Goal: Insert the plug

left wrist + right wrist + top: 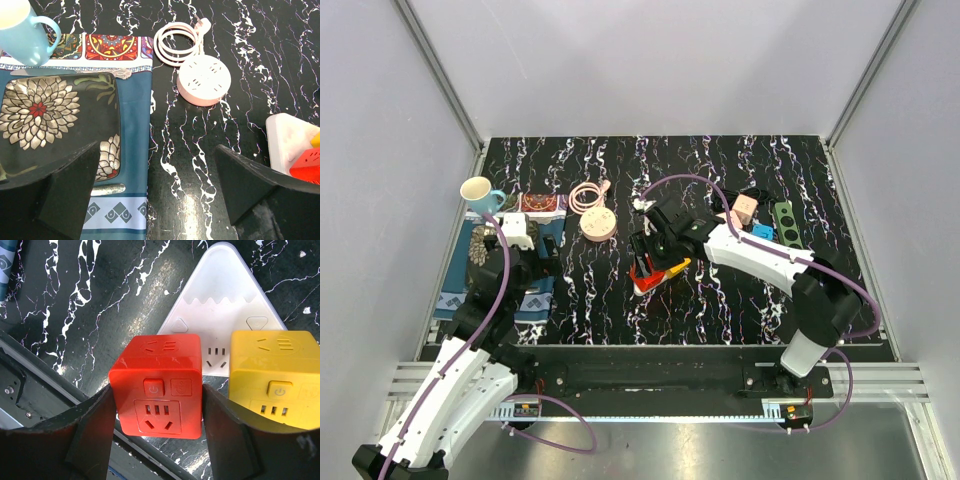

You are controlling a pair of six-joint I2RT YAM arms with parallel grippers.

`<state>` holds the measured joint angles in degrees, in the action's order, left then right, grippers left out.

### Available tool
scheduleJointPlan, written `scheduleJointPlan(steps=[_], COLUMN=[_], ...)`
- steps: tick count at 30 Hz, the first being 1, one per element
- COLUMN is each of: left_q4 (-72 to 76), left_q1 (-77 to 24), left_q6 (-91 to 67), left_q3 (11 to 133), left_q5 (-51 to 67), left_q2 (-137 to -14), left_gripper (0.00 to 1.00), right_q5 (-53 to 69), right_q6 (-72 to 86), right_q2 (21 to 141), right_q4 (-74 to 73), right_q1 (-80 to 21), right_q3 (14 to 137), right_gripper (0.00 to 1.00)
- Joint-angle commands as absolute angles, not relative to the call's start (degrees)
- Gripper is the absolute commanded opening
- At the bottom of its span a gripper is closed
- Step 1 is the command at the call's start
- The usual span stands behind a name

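Note:
A red cube plug sits on a white triangular power strip, beside a yellow cube plug. My right gripper is shut on the red cube, one finger pressed against each side. In the top view the right gripper is at the table's middle over the red cube and the yellow cube. My left gripper is open and empty above the right edge of a blue cloth. In the top view it is at the left.
A round pink power strip with a coiled cord lies beyond the left gripper. A blue cup and a flowered dark plate rest on the cloth. A pink adapter and a green strip lie at the right.

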<state>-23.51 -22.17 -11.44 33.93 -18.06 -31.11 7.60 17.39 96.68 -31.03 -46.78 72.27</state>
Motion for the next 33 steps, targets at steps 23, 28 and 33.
scheduleJointPlan(steps=[23, 28, 33], left_q4=[-21.97, -21.89, -22.06], left_q1=[-21.88, -21.88, -21.88], left_q6=[-10.72, -10.72, -10.81], left_q3=[33.84, 33.93, 33.93], left_q5=[-18.98, -18.98, -18.99], left_q2=[-31.11, -31.29, -31.11], left_gripper=[0.99, 0.99, 0.99], right_q5=[1.06, -1.57, -1.23], right_q6=[19.59, 21.97, 22.41], right_q2=[94.13, 92.73, 92.72], right_q4=[-29.97, -28.39, -26.99], right_q1=[-46.49, -46.49, -46.49], right_q3=[68.47, 67.5, 66.97], right_gripper=[0.0, 0.0, 0.0])
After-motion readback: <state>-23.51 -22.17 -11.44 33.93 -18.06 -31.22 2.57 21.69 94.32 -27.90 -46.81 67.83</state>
